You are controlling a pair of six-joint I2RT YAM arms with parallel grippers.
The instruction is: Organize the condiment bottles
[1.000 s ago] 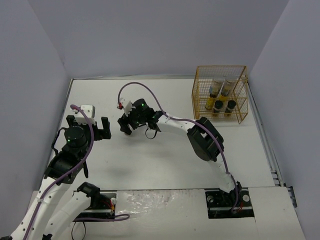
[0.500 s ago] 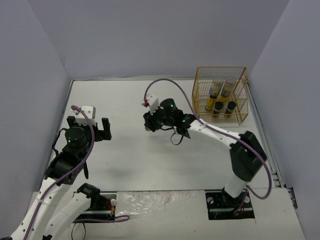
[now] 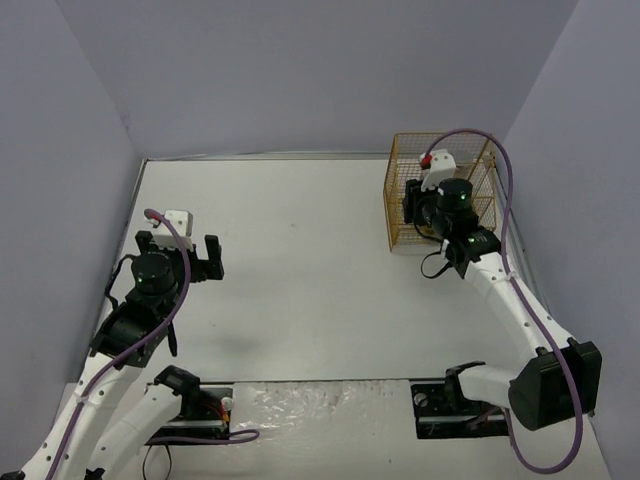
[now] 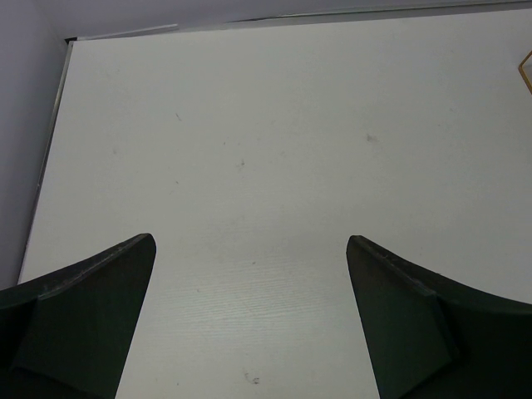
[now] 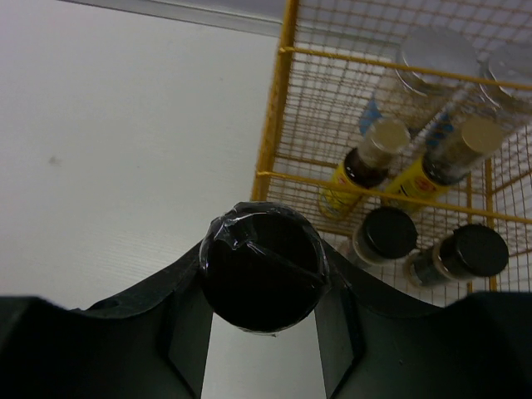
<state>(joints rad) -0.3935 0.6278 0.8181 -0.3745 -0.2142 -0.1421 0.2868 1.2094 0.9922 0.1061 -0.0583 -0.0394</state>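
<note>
My right gripper [image 5: 262, 287] is shut on a short dark black-lidded jar [image 5: 262, 264] and holds it just left of the front of the yellow wire rack [image 5: 287, 108]. In the rack stand two white jars with grey lids [image 5: 436, 54], two slim yellow-labelled bottles [image 5: 366, 162] and two black-lidded jars [image 5: 389, 233]. In the top view the right gripper [image 3: 425, 215] is at the rack's [image 3: 440, 137] front left corner and hides the bottles. My left gripper [image 3: 182, 255] is open and empty over the bare table at the left, as the left wrist view [image 4: 249, 283] shows.
The white table [image 3: 300, 300] is walled by grey panels at the back and both sides. The rack stands in the back right corner, close to the right wall. A corner of the rack [image 4: 525, 66] shows at the right edge of the left wrist view.
My right arm has swung from the middle of the table to the right, carrying the black-lidded jar up to the rack. The left arm has not moved.
</note>
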